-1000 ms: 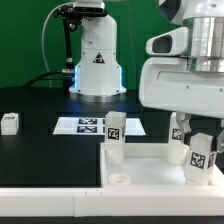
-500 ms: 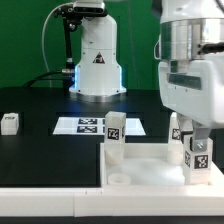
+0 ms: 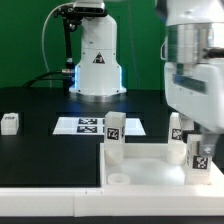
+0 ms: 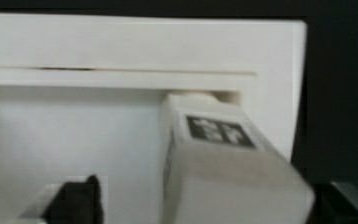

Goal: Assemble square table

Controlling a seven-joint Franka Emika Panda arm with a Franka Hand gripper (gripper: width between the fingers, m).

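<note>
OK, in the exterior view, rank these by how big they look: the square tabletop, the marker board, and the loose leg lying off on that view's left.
1. Square tabletop, clearly largest, though nearest the camera.
2. Marker board.
3. Loose leg, smallest.

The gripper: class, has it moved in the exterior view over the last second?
Yes. Judged against the fixed marker board, the gripper has mainly turned; its fingers have stayed at about the same place and height over the tabletop.
</note>
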